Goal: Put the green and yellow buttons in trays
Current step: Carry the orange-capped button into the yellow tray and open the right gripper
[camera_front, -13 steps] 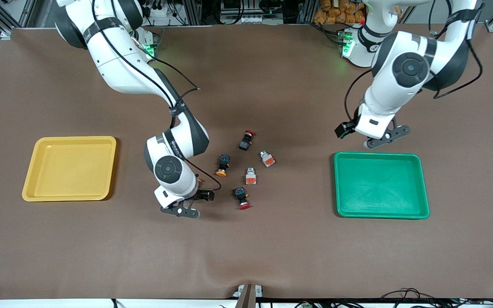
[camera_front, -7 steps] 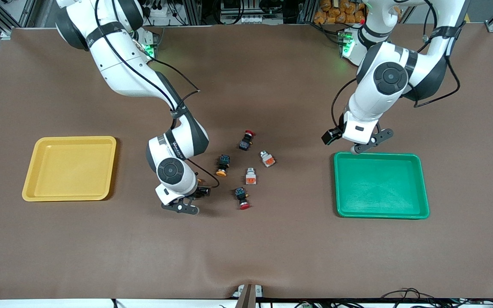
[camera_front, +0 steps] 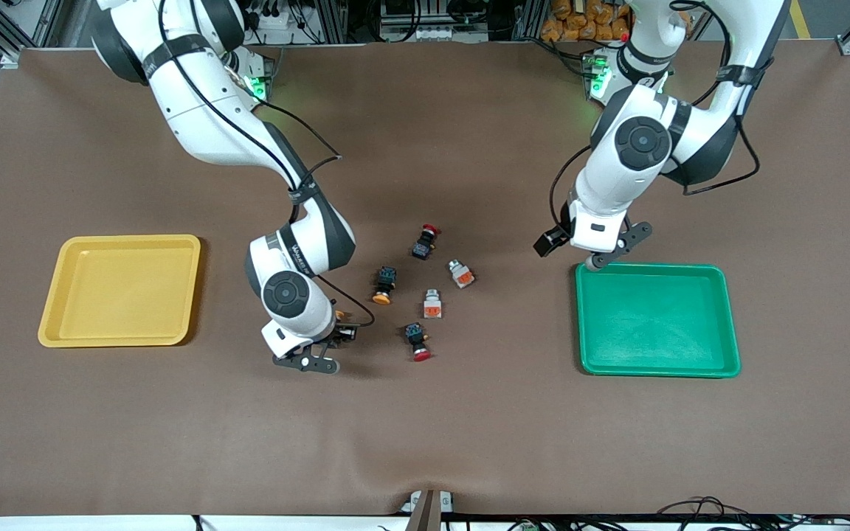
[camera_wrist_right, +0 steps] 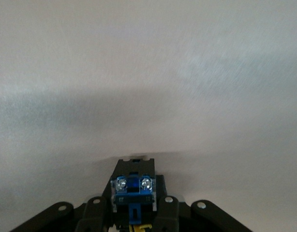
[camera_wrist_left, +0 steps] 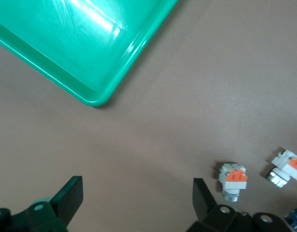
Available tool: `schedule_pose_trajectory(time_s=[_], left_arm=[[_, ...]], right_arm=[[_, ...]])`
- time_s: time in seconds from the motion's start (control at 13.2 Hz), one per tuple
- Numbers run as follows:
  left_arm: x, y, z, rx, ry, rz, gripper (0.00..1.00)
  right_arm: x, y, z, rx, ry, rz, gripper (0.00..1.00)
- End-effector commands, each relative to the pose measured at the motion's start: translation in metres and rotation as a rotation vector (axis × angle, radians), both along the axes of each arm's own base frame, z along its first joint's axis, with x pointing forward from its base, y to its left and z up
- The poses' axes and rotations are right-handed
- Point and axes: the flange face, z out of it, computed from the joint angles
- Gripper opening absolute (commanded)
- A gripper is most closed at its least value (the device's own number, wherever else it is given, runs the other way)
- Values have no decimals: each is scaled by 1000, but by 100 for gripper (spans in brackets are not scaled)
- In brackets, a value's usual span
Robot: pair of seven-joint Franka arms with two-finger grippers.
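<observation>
right gripper [camera_front: 308, 363] low over the mat between yellow tray [camera_front: 56, 324] and the loose buttons, fingers closed on a black button [camera_wrist_right: 133, 191] | left gripper [camera_front: 612, 254] over green tray [camera_front: 727, 317] corner, fingers wide apart, empty | yellow-capped button [camera_front: 384, 285] and two white buttons [camera_front: 433, 303] [camera_front: 460, 273] mid-table between the trays

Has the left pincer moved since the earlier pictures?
Yes. The left pincer has shifted toward the table's middle, now over the green tray's corner.
</observation>
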Motion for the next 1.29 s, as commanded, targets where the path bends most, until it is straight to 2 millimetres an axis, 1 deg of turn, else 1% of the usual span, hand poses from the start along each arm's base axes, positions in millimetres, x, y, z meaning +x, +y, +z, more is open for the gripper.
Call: schedule_pose_trajectory(time_s=[0.0,0.08,0.15,0.3,0.38,0.53,0.61,0.76,0.84,0.91,1.06,1.14,1.22], left_arm=[[1,-19,-9,-21,-5,69,100],[1,-24,-13,-27,-5,97,100],[0,-26,-13,-30,-6,117,100],[-3,-35,-17,-30,3,139,100],[-5,-38,-17,-30,6,162,100],[0,-46,-11,-44,-7,201,100],[3,-48,-14,-48,-2,218,100],[7,-51,-21,-51,11,252,100],[8,-51,-20,-48,6,262,100],[12,-51,-18,-53,0,274,100],[20,-56,-23,-62,10,317,100],[22,-57,-25,-62,13,340,100],[25,-58,-23,-61,4,347,100]], right_arm=[[8,-34,42,3,31,125,0],[15,-55,56,4,38,165,0],[18,-77,63,3,59,210,0],[23,-125,75,8,78,264,0],[24,-151,77,12,85,288,0],[24,-204,79,22,99,333,0],[22,-228,80,27,106,350,0],[19,-283,77,39,119,366,0],[19,-313,76,46,121,378,0],[17,-348,73,53,123,385,0],[9,-411,65,77,126,402,0],[4,-437,65,84,121,419,0],[0,-450,62,93,127,434,0]])
